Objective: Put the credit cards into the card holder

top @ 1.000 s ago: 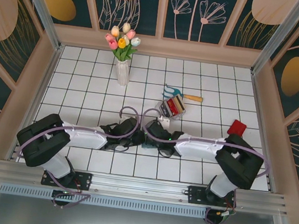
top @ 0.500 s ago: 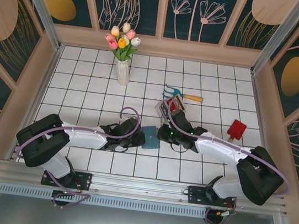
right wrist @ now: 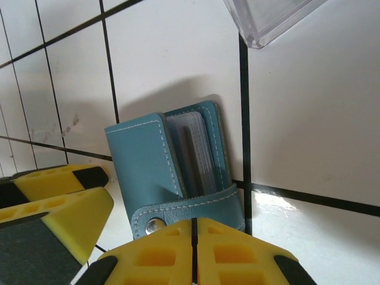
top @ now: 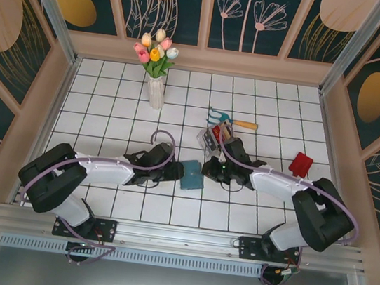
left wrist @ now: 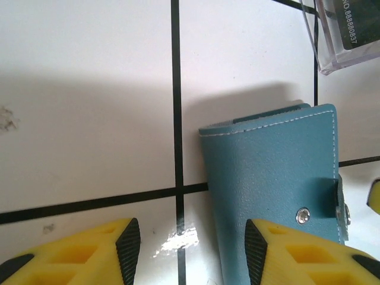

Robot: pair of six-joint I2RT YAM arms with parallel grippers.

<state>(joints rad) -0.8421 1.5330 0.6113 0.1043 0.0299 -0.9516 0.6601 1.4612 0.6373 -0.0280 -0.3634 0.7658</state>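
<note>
Flanking the card holder [top: 190,174] are left hand [top: 174,174] and right hand [top: 208,169].

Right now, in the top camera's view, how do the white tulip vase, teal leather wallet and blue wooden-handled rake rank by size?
1. white vase of tulips
2. teal leather wallet and blue wooden-handled rake: unsure, the rake is longer but slimmer.
</note>
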